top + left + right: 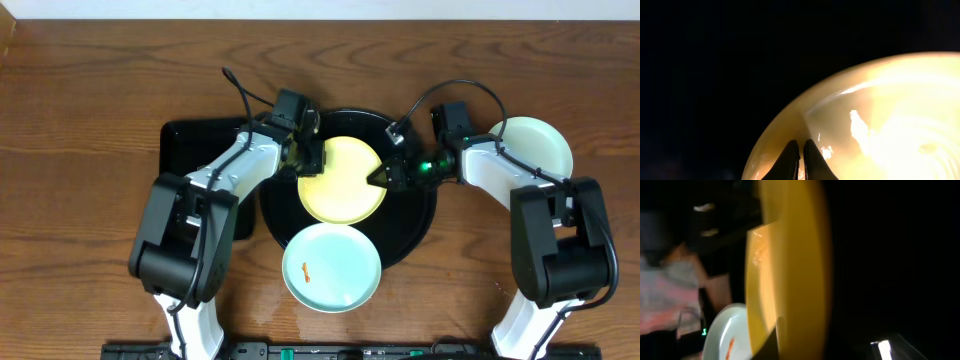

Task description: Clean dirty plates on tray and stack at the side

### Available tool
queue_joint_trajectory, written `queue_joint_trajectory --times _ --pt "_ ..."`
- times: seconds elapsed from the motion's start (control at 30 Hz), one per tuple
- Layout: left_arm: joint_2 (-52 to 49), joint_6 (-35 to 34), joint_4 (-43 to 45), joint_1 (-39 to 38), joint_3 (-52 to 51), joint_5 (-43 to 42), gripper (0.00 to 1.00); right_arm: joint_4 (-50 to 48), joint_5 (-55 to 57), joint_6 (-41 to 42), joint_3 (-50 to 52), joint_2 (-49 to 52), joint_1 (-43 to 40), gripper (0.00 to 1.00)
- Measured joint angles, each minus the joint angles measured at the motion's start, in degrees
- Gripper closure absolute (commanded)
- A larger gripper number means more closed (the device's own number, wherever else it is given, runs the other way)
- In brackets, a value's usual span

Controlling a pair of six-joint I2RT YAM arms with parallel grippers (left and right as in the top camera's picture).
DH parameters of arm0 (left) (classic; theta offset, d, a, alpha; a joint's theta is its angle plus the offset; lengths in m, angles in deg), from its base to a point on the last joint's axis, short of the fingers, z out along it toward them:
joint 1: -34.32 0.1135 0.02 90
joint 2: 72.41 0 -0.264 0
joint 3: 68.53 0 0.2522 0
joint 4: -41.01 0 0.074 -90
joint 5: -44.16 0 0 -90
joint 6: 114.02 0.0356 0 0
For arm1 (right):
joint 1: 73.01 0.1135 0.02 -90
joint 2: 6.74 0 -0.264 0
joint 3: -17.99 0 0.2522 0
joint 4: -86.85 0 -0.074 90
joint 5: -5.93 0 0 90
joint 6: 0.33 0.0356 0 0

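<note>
The pale yellow plate lies on the round black tray. My left gripper is at its left rim. In the left wrist view its fingers are shut together over the plate's edge. My right gripper is closing on the yellow plate's right rim. In the right wrist view the plate shows edge-on between the fingers. A mint-blue plate with an orange smear overlaps the tray's front rim and also shows in the right wrist view. A second mint-blue plate lies on the wood at the right.
A smaller rectangular black tray lies left of the round tray, under my left arm. Brown wood-grain tabletop surrounds both trays. Both arms reach in from the front edge.
</note>
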Motion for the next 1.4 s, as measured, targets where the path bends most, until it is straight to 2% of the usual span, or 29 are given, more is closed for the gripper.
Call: queue_joint_trajectory --times 0.17,0.23,0.37,0.47,0.83,1.13,1.4 --pt "-0.39 0.02 -0.09 0.02 0.04 -0.22 0.92 -1.07 8.28 7.52 0.13 0.63 0.04 0.99" --pt "-0.44 0.02 -0.63 0.02 0.11 -0.31 0.88 -1.36 9.84 9.18 0.11 0.63 0.28 0.99" --pt "-0.13 -0.33 -5.88 0.09 1.29 -0.90 0.56 -0.92 14.32 10.19 -0.04 0.33 0.46 0.99" --pt "1.57 -0.17 -9.97 0.35 1.81 -2.01 0.47 0.87 18.67 10.10 -0.24 -1.51 0.94 0.99" --pt "18.99 0.04 -16.37 10.36 3.54 -1.51 0.44 4.63 35.45 7.69 -2.82 -15.76 2.49 0.99" --pt "18.93 1.27 -19.50 10.73 3.52 1.14 0.44 6.73 43.41 4.76 -2.97 -16.39 4.63 0.99" --pt "18.93 1.77 -21.75 11.74 3.52 7.28 0.44 9.29 63.84 1.68 -2.97 -23.28 14.99 0.99"
